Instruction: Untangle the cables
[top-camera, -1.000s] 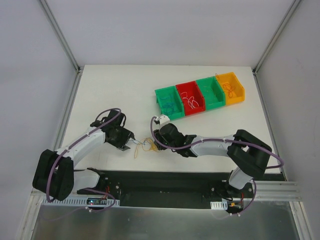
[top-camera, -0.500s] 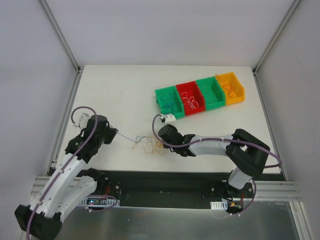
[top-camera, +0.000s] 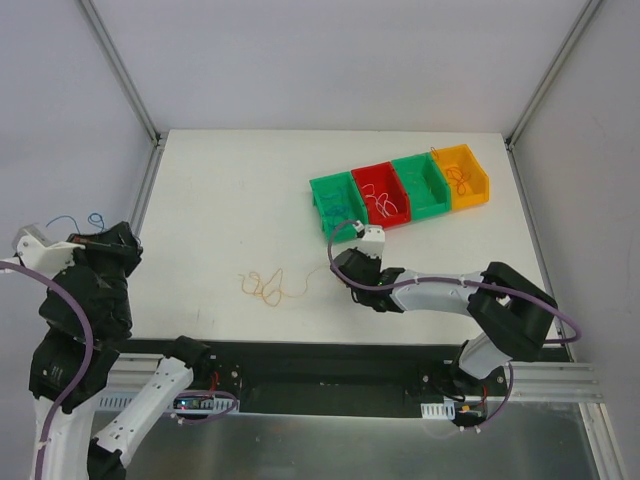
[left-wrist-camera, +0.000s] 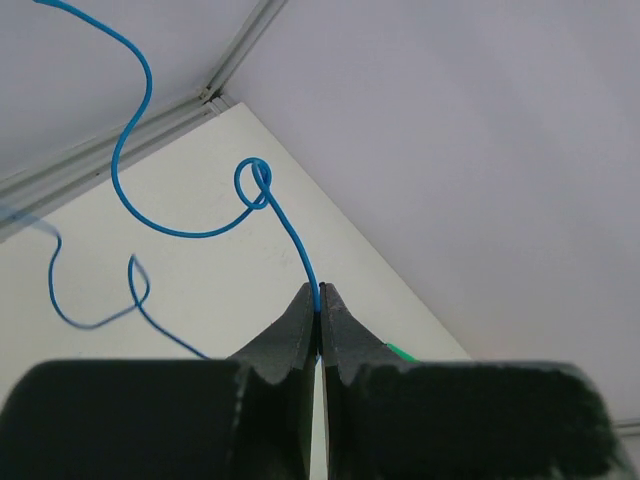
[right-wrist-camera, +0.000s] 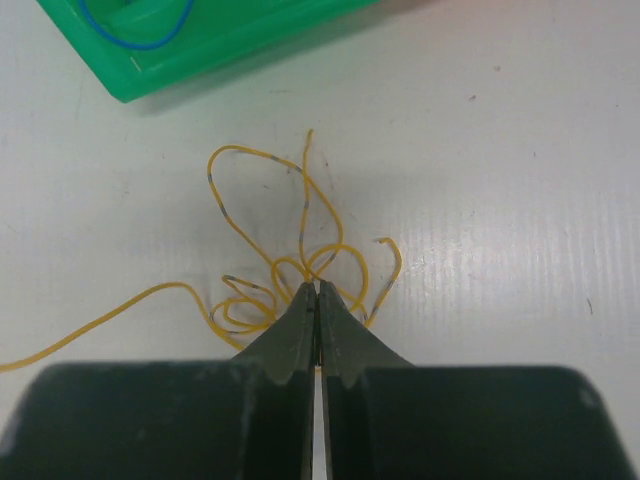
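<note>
My left gripper (left-wrist-camera: 320, 290) is shut on a thin blue cable (left-wrist-camera: 195, 232) that curls up and to the left from its tips. From above, that gripper (top-camera: 85, 238) is raised beyond the table's left edge, and the blue cable (top-camera: 95, 216) dangles over it. A bunch of orange-yellow cables (top-camera: 268, 287) lies on the white table (top-camera: 220, 190) near the front. My right gripper (right-wrist-camera: 317, 290) is shut on a loop of the yellow cables (right-wrist-camera: 250, 300), low over the table. In the top view the right gripper (top-camera: 345, 268) stands just right of the bunch.
At the back right stands a row of bins: green (top-camera: 322, 190), red (top-camera: 372, 172), green (top-camera: 410, 163) and yellow (top-camera: 455, 153), with thin cables inside. A corner of the nearest green bin (right-wrist-camera: 200, 60), holding a blue cable (right-wrist-camera: 140, 40), lies just ahead of my right gripper.
The left arm swung far left and upward, drawing the blue cable out of the bunch. My right gripper shifted slightly right, and both grippers closed. The yellow bunch stayed on the table.
</note>
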